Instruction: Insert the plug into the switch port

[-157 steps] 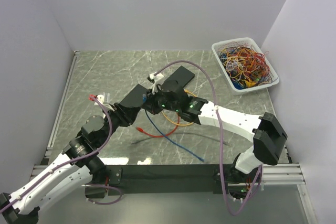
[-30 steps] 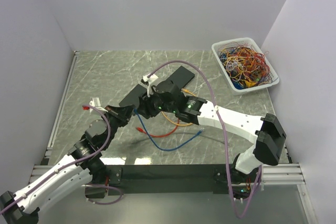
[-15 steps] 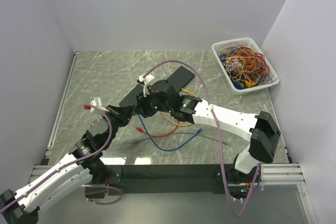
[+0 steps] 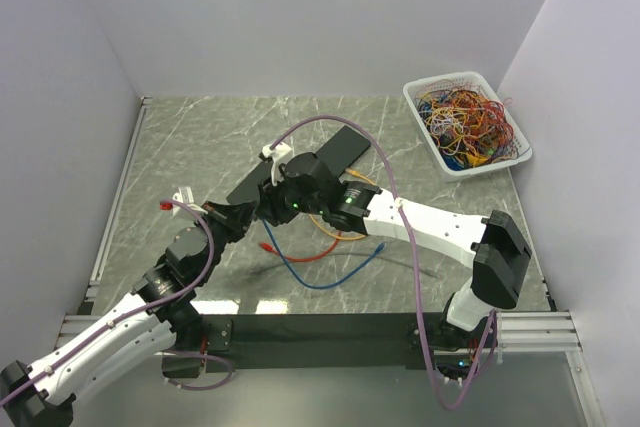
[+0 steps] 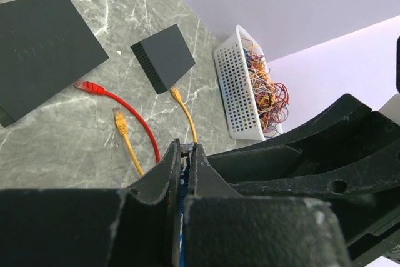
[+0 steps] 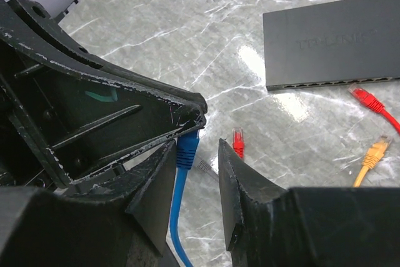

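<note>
Since the blue plug (image 6: pixel 187 147) sits pinched in the closed tips of the left gripper (image 5: pixel 185 151), we judge this a hand-over. The right gripper (image 6: pixel 196 156) should close squarely on the plug body, leaving its nose free for insertion. We note the right jaws parted and empty, straddling the plug and its cable. The switch (image 6: pixel 334 40) lies well apart, port row facing the grippers.

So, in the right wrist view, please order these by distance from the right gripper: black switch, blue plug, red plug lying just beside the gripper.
1. blue plug: nearest, in the open gap of the right gripper.
2. red plug: next, lying just to the right of the gripper.
3. black switch: farthest, at the upper right of the view.
</note>
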Controlling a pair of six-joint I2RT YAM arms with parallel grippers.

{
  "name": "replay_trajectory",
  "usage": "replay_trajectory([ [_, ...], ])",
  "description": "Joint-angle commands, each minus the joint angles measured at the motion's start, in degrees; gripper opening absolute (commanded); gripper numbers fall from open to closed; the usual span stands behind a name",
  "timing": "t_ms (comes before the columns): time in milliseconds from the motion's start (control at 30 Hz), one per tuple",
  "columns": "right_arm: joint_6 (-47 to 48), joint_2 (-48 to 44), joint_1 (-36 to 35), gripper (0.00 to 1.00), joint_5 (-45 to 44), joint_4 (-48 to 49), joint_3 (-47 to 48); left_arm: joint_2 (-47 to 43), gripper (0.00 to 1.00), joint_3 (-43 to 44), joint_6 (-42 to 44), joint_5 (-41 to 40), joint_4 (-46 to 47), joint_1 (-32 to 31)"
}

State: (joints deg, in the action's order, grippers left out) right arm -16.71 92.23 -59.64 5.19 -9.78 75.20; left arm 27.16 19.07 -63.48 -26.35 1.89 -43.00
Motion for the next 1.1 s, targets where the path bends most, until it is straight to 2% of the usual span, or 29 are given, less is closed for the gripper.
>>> replay_trajectory([
  [0,-0.4,0.3,-0.3,0.41,0.9,0.3,2.2,-0.7,0.01,0.4,-0.2,-0.5,2.5,-0.3],
  [533,-1.5,0.6,-0.4,0.35,2.1,1.8,0.3,-1.1,0.01,0.5,-0.2,-0.8,2.0,-0.3],
  [667,-1.6,0.8,-0.4,0.26,2.2,2.1,0.2,-1.5,0.01,0.3,-0.4,-0.8,2.1,-0.3],
  [833,-1.5,0.7,-0.4,0.19,2.8,2.4,-0.1,-2.6,0.01,-0.3,-0.5,-0.8,2.8,-0.3],
  [967,-1.4,0.6,-0.4,0.0,3.1,3.1,-0.6,-2.5,0.01,0.1,0.3,0.3,3.6,-0.2],
  [1000,-1.4,0.6,-0.5,0.0,3.0,3.4,-1.0,-2.3,0.01,0.3,0.6,0.5,3.6,-0.3],
  [1067,-1.2,0.3,-0.4,0.0,2.9,3.9,-1.6,-1.6,0.16,0.8,1.5,1.3,3.5,-0.3],
])
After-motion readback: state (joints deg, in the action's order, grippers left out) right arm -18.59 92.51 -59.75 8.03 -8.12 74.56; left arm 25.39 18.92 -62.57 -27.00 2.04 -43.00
